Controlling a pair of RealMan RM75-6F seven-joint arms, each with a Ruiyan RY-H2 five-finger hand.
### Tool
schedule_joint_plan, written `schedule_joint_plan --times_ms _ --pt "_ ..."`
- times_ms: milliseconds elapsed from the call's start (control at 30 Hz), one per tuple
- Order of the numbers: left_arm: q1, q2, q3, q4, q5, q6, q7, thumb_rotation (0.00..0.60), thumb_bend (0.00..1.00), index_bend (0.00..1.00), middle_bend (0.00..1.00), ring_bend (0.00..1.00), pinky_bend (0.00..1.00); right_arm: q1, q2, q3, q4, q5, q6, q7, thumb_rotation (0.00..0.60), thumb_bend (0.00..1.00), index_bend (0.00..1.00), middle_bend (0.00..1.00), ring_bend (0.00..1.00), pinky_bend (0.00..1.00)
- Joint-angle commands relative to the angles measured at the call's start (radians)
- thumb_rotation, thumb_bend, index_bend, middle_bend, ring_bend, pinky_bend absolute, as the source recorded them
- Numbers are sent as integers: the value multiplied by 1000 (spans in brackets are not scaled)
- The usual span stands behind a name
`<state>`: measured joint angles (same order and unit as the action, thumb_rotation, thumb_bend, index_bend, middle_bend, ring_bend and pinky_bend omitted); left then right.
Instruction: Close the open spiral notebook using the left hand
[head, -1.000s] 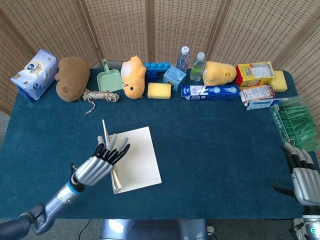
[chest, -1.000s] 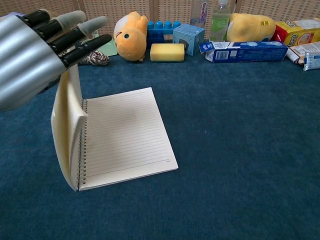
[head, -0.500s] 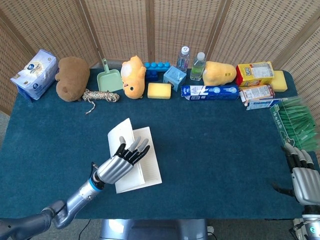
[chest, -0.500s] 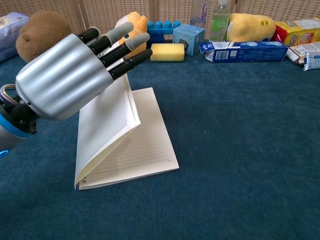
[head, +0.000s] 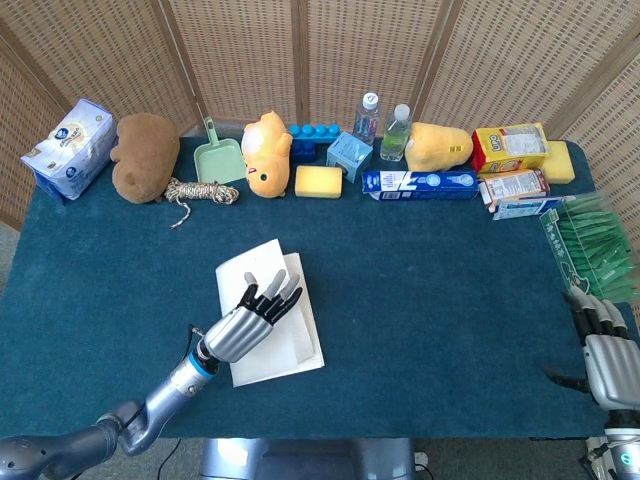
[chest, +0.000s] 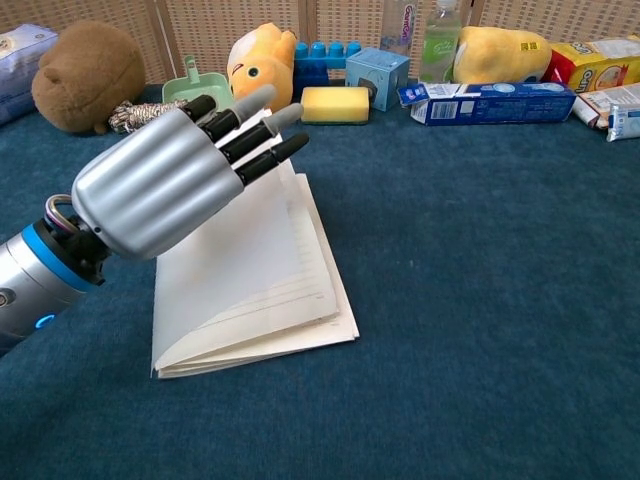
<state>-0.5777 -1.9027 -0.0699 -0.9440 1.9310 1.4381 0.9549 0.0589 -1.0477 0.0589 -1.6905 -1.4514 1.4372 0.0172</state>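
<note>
1. Blue cloth of the table (head: 450, 290) lies bare to the right of the silver left hand (head: 250, 322), and a band of it separates the fingertips from the row of toys and boxes along the far edge.
2. Under that hand lies the white spiral notebook (chest: 262, 300), its turning pages tilted low over the lined pages, not yet flat.
3. Fingers (chest: 245, 135) are stretched out and apart, over the turning pages, gripping nothing.
4. Silver right hand (head: 610, 362) hovers at the table's right edge, fingers loosely apart and holding nothing.

Head view looks steeply down; chest view sits low, close.
</note>
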Motion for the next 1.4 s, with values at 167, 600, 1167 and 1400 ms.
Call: schedule_joint_plan --times_ms 167,600,1167,1400 --pt "14 6 23 1 -40 -51 1 600 306 0 0 70 364 0 1 -1 0 -1 0 1 600 0 0 0 0 42" --pt "14 126 30 -260 -185 -276 96 600 297 0 0 39 340 2 -6 -2 -2 1 -3 -20 600 0 0 0 0 42" --pt "17 246 17 -474 -249 -298 146 600 299 0 0 11 318 3 -9 -4 -3 -1 -5 -30 600 0 0 0 0 42" --pt "60 414 37 -638 -254 -244 82 600 242 0 0 7 290 -1 -4 -3 -7 -3 5 -23 600 0 0 0 0 42"
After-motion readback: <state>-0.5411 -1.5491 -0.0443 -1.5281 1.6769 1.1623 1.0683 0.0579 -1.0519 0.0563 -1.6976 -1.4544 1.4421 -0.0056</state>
